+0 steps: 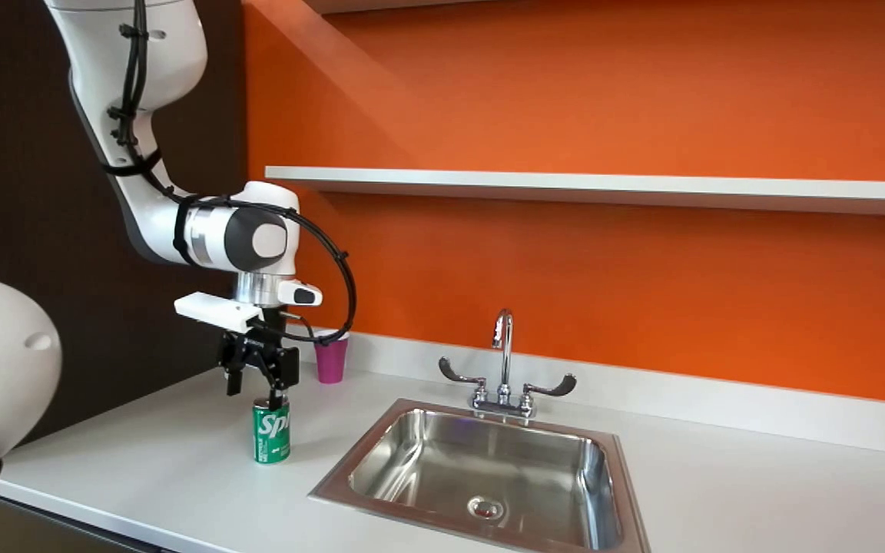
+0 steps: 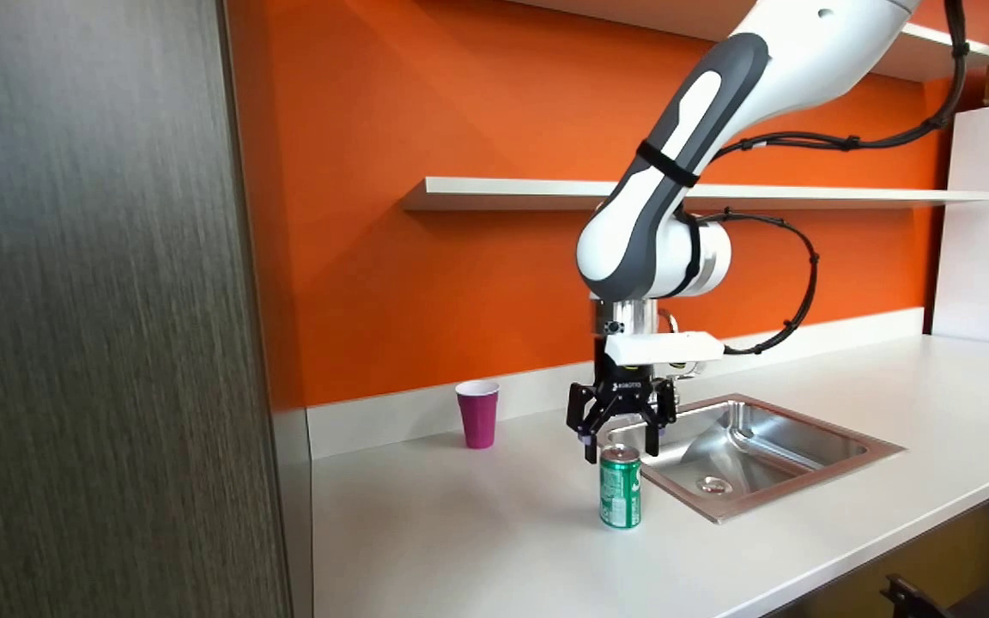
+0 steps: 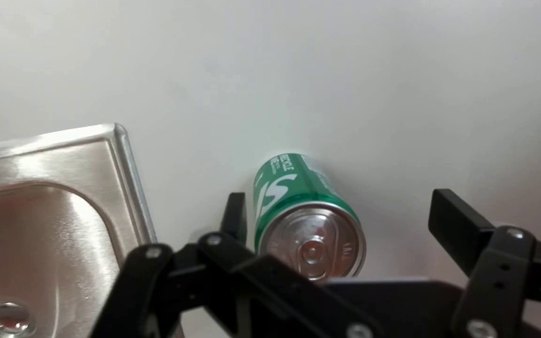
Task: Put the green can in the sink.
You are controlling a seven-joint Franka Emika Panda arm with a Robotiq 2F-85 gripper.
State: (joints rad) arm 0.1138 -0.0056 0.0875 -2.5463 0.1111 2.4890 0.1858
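The green can (image 1: pixel 271 438) stands upright on the counter beside the sink (image 1: pixel 366 447). The can (image 2: pixel 620 493) and the sink rim (image 2: pixel 803 481) show in both exterior views. My gripper (image 1: pixel 255 393) points down with its fingertips at about the height of the can's top. The gripper (image 2: pixel 621 451) is open and holds nothing. In the wrist view the can (image 3: pixel 289 188) sits between the spread fingers (image 3: pixel 341 220), close to the left finger and well apart from the right one. Part of its silvery lid is hidden by the gripper. The sink's corner (image 3: pixel 120 206) is at left.
A pink-purple cup (image 1: pixel 331 361) stands near the back wall, behind the gripper; it also shows in an exterior view (image 2: pixel 478 418). A chrome faucet (image 1: pixel 505 361) with two handles rises behind the sink. A white shelf (image 1: pixel 604 183) runs along the orange wall. A dark panel (image 2: pixel 108 309) bounds the counter.
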